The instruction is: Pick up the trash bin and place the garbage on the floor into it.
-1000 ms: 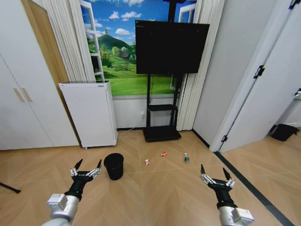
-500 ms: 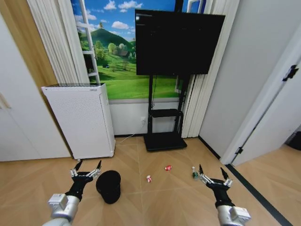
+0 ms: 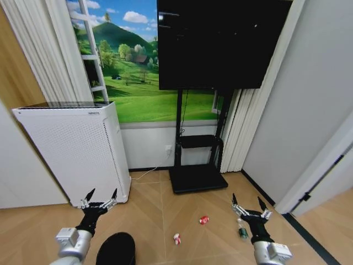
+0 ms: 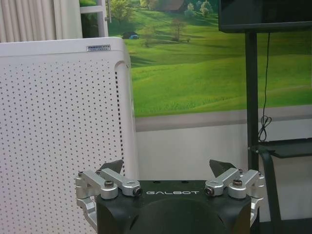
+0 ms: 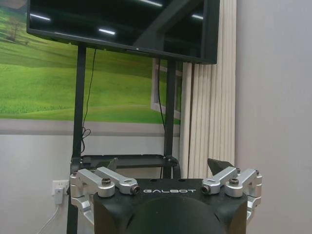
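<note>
The black trash bin [image 3: 116, 249] stands on the parquet floor [image 3: 165, 215] at the lower left of the head view, partly cut off by the frame's edge. My left gripper [image 3: 100, 196] hovers open just above and beyond it, held at waist height. The garbage lies ahead: a red-and-white wrapper [image 3: 177, 238], a small red packet [image 3: 204, 220] and a little clear bottle with a green label [image 3: 242, 231]. My right gripper [image 3: 245, 202] is open above the bottle. In the wrist views the left gripper [image 4: 168, 167] and right gripper [image 5: 163, 165] both stand open and hold nothing.
A tall white perforated cabinet [image 3: 71, 152] stands just left of the bin. A black TV stand [image 3: 197, 176] with a large screen [image 3: 220, 44] is straight ahead against the wall. White curtains and a grey wall with a door edge close the right side.
The whole head view has shifted: cabinet, TV stand and wall loom larger and nearer, and the bin and garbage sit lower in frame. Both grippers keep their raised, open pose.
</note>
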### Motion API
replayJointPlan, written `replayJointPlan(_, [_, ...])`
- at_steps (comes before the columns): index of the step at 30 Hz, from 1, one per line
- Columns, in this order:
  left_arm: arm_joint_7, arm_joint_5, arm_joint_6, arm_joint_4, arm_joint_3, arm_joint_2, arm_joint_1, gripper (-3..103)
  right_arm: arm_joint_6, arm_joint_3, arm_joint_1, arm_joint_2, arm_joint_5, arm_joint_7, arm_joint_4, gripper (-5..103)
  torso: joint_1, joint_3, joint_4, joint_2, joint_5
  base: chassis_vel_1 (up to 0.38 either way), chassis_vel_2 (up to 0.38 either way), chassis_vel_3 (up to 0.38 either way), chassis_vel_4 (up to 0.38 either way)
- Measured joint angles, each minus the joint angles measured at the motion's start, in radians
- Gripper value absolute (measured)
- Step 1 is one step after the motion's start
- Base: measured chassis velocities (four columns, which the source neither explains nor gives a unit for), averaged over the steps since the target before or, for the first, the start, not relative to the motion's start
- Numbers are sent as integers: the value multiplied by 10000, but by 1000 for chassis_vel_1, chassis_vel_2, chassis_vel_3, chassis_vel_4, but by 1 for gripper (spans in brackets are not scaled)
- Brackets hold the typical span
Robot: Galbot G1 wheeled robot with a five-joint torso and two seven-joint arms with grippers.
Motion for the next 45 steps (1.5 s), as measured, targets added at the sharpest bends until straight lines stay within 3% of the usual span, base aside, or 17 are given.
replayJointPlan(3, [-6, 13, -61, 40, -27, 13, -13, 100, 0, -61, -18, 7, 19, 32, -9, 100, -2, -2, -10, 1, -5, -90, 79, -1, -16])
replayJointPlan(12, [-142, -127, -33, 26, -47, -30, 28, 100, 93, -159, -70, 63, -68, 2, -110, 100, -41, -45, -8, -60, -3, 64, -45, -62, 28])
replayJointPlan(32, [-418, -822, 23, -132, -149, -199, 211, 100, 316, -241, -92, 0, -133, -70, -343, 100, -415, -583, -10, -995, -3, 0, 0, 0, 0])
replayJointPlan(45, [-581, -1575, 94, -135, -288, 93, 326, 100, 343, -71, -114, 10, 35, -164, -353, 100, -609, -856, -11, -1463, 0, 0, 0, 0, 0])
